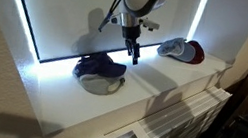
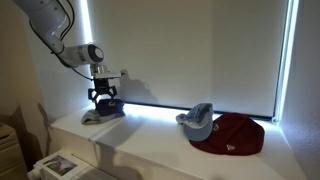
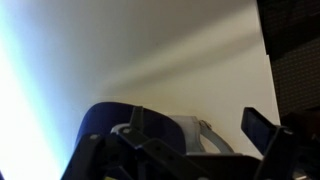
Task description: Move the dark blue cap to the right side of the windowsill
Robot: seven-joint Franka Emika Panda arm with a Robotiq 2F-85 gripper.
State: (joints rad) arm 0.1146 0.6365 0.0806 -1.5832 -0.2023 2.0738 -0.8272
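The dark blue cap (image 1: 98, 72) lies on a grey cap on the white windowsill (image 1: 163, 81), well apart from the other grey cap (image 1: 173, 49) and the red cap (image 1: 196, 55). The gripper (image 1: 132, 55) hangs right over it with its fingers spread wide and nothing in them. It may be touching the cap, but the angle makes it hard to tell.

Lay bare along windowsill (image 2: 150, 128) between dark blue cap (image 2: 103, 113) and the other grey cap (image 2: 198, 120); beyond, blocked by red cap (image 2: 235, 136).
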